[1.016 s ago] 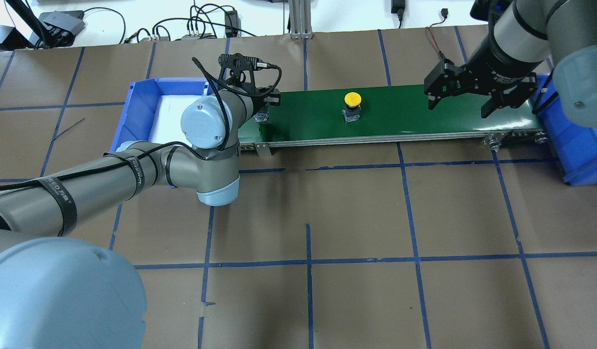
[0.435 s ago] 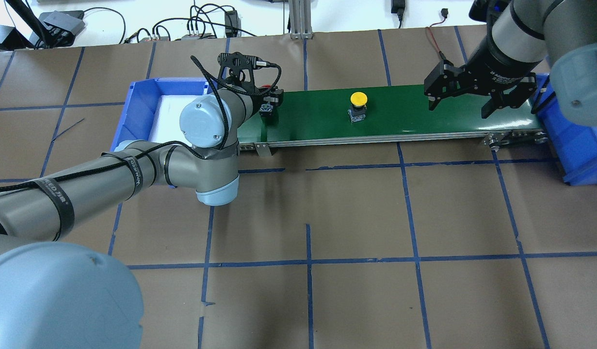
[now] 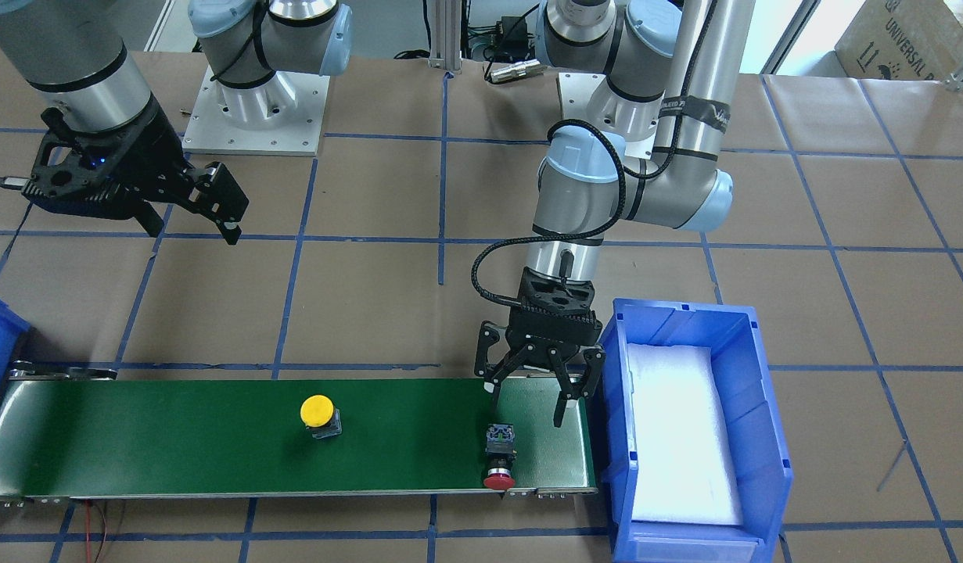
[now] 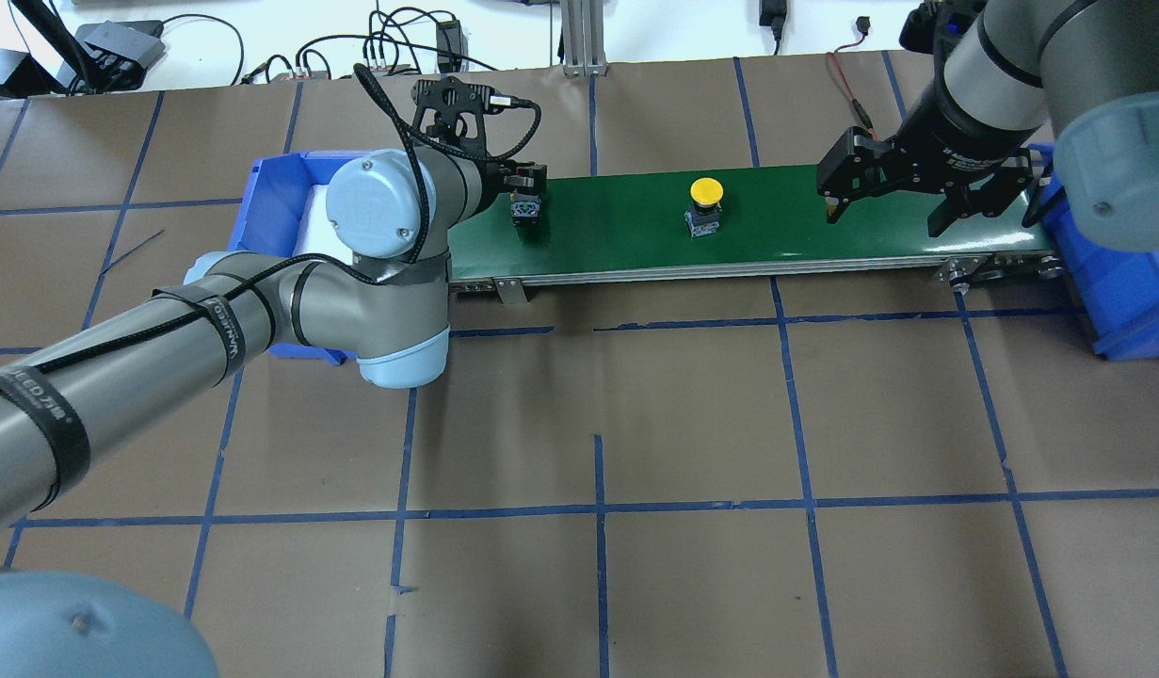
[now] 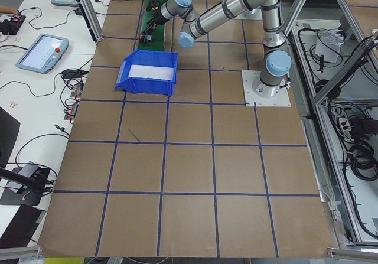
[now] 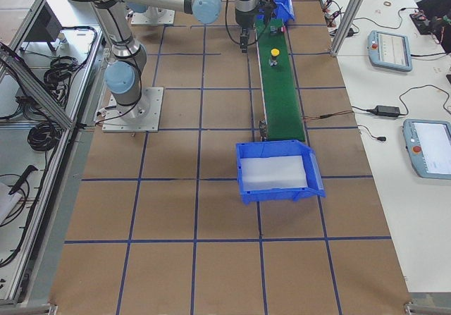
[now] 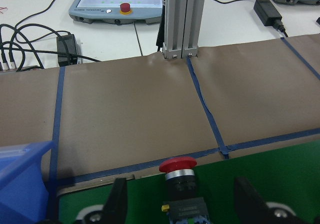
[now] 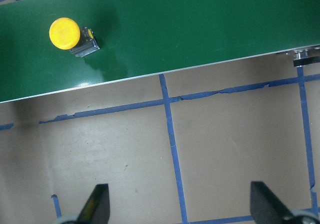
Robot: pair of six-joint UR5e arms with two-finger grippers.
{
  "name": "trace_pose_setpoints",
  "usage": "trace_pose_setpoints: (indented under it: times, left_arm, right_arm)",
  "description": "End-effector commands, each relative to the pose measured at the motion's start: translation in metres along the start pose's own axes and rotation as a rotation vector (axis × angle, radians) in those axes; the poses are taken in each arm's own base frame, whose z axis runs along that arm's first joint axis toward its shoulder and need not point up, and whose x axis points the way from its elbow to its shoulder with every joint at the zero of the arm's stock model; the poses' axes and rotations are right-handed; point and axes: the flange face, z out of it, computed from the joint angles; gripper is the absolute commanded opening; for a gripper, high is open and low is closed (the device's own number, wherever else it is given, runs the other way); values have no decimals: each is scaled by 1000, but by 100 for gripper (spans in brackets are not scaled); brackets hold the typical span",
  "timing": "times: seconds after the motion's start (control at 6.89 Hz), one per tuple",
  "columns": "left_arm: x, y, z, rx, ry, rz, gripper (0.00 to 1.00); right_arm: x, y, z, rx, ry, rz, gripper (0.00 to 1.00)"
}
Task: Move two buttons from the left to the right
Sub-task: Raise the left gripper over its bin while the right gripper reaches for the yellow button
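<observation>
Though the frame's lower edge cuts off its body in the left wrist view, the red button [image 7: 178,166] lies at the left end of the belt [image 3: 176,446], seen between the spread, empty fingers of the left gripper [image 3: 526,412]; farther right the yellow button [image 3: 319,413] stands mid-belt, and beyond it the right gripper [image 3: 193,233] hangs spread wide, holding nothing

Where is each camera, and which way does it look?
Front: across the table, facing the robot; left arm on its right.
Overhead: behind the robot, looking down; both arms.
Left side: table's left end; left arm nearer.
Right side: table's right end; right arm nearer.
Left wrist: past its end effector at the red button.
Right wrist: down past fingertips at the yellow button.
Front and overhead share both buttons.
</observation>
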Motion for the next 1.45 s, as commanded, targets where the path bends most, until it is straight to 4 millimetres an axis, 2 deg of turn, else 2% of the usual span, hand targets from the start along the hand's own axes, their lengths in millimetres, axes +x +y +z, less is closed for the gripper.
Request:
trace_pose_setpoints:
  times: [0.0,0.29,0.44,0.73,0.87,1.02,1.16,1.31]
  left_arm:
    - [-3,-24,-50,-177,-7,-1,87]
    - [-17,-35,-127,-452,-28,-33,93]
    - [-33,-47,-164,-603,-42,-71,95]
    - [-41,-60,-214,-713,-118,-53,95]
    - [-39,-51,-232,-710,-119,-56,95]
    - [-41,-53,-240,-712,-115,-58,95]
    - [-53,-56,-240,-710,-121,-89,95]
    - [-58,-52,-232,-734,-115,-114,95]
  right_arm:
    - [-20,-25,4,0,21,-72,100]
    - [-36,-68,2,-49,33,-97,100]
    - [-37,-85,16,-67,33,-99,100]
    - [-39,-106,50,-73,24,-103,100]
    - [-41,-112,59,-59,19,-107,100]
    - [-49,-114,64,-40,17,-121,100]
    - [-55,-116,70,-36,18,-131,100]
    - [-57,-118,92,-69,27,-111,100]
